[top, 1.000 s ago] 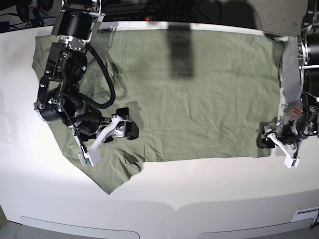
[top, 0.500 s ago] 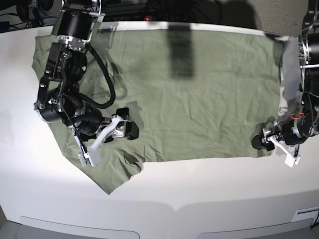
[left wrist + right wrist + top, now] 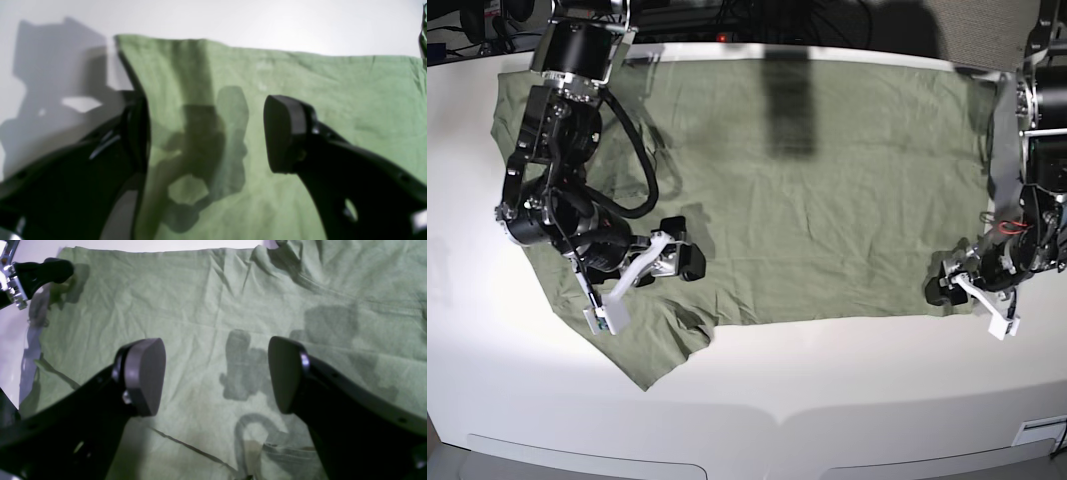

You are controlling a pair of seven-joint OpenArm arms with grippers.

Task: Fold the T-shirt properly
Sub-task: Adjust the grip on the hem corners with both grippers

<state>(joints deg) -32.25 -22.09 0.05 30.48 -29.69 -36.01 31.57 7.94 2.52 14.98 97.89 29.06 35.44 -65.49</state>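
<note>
The sage-green T-shirt [image 3: 827, 200] lies spread flat and wrinkled across the white table [image 3: 847, 380], with one sleeve trailing toward the front left [image 3: 652, 355]. My right gripper [image 3: 684, 250] is open well above the shirt's lower left part; in the right wrist view the right gripper [image 3: 217, 376] has only cloth [image 3: 200, 290] between its pads. My left gripper [image 3: 945, 280] is open at the shirt's front right corner. In the left wrist view the left gripper [image 3: 206, 133] straddles the cloth [image 3: 300, 83], its left finger [image 3: 133, 133] at the shirt's side edge.
Bare white table shows in front of the shirt and to the far left [image 3: 467, 200]. Dark equipment and cables [image 3: 727, 15] line the back edge. The left arm's column [image 3: 1042, 120] stands at the right edge. The left gripper shows in the right wrist view [image 3: 43, 271].
My left gripper has moved a little inward, toward the shirt's front right corner. My right arm and the shirt have not moved.
</note>
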